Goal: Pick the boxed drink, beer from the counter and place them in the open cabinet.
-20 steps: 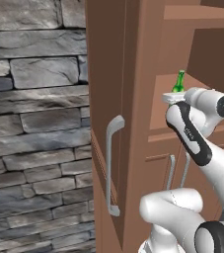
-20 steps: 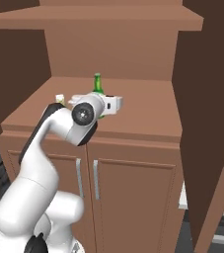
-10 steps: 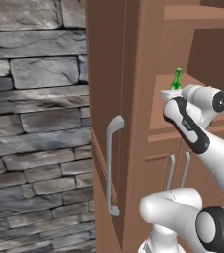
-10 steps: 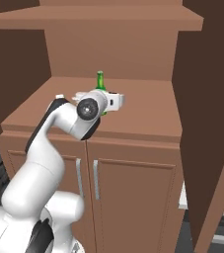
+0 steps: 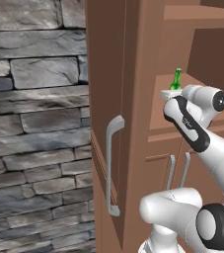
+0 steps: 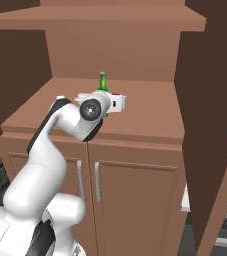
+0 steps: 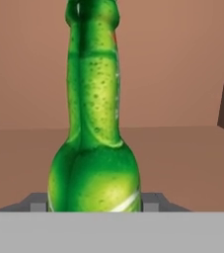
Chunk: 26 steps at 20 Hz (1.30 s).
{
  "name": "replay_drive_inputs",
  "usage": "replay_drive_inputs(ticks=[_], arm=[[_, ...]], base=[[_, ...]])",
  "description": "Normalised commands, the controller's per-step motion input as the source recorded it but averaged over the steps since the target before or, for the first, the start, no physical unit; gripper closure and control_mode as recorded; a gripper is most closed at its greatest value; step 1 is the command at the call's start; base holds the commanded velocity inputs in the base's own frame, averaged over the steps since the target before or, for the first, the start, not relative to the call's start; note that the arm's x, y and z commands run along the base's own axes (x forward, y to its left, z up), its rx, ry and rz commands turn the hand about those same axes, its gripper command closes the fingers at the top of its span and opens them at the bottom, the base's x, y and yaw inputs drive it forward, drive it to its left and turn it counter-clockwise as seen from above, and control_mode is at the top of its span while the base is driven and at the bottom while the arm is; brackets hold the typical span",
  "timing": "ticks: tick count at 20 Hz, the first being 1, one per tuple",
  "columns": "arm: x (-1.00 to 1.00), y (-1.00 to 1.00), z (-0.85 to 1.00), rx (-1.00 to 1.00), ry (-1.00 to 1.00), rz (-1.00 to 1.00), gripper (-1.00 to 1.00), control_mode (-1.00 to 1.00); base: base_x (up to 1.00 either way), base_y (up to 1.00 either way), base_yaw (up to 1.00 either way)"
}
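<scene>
The beer is a green glass bottle standing upright between my fingertips, its neck running up past the top of the hand view. My gripper is shut on the beer inside the niche of the open cabinet, over the brown shelf board. From the left base view the beer's neck pokes up behind my gripper. Whether the bottle's base touches the shelf is hidden. The boxed drink stands on the shelf left of my gripper, only its white top showing above the arm; the counter is out of view.
The cabinet's open door with a silver handle stands left of the arm; another dark open door stands at the right. A shelf roofs the niche. Two lower doors are shut. A stone wall lies left.
The arm has carried the beer a little deeper into the niche, and the elbow has swung slightly. The grip on the bottle is the same.
</scene>
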Motion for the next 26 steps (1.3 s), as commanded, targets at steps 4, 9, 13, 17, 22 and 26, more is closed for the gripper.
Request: replay_drive_inputs(ticks=[4, 9, 13, 17, 22, 26], arm=[[0.17, 0.0, -0.36, 0.0, 0.0, 0.0, -1.0, -1.0], [0.09, 0.02, -0.18, 0.0, 0.0, 0.0, -1.0, -1.0], [0.0, 0.01, -0.15, 0.0, 0.0, 0.0, -1.0, -1.0], [0.0, 0.03, -0.1, 0.0, 0.0, 0.0, -1.0, -1.0], [0.0, 0.0, 0.0, 0.0, 0.0, 0.0, -1.0, -1.0], [0.0, 0.0, 0.01, 0.0, 0.0, -0.01, -1.0, -1.0]], base=[[0.0, 0.0, 0.0], [0.0, 0.0, 0.0], [0.0, 0.0, 0.0], [0.0, 0.0, 0.0], [0.0, 0.0, 0.0], [0.0, 0.0, 0.0]])
